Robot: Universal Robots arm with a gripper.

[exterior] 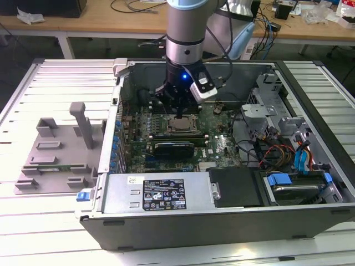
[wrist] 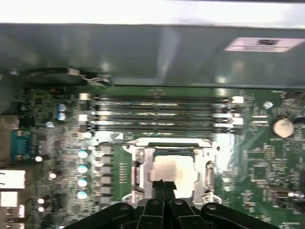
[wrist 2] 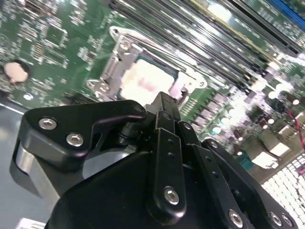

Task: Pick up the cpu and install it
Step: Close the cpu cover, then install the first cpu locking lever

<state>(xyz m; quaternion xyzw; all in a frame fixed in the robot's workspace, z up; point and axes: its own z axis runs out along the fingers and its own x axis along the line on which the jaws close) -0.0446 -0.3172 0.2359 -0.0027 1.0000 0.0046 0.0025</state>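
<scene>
Cpu (wrist: 174, 167) in mobo socket (wrist: 142, 164), inside pc case (exterior: 166, 235); tray (exterior: 55, 160) exterior view's left.

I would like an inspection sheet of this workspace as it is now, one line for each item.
Surface: slatted metal table carrying an open computer case.
Job's things: cpu lies inside the socket frame on the motherboard.
Clutter: grey tray beside the case.
Tool: shut, just above the cpu.
Cables: coloured wires in the case.
Surroundings: benches behind.
</scene>
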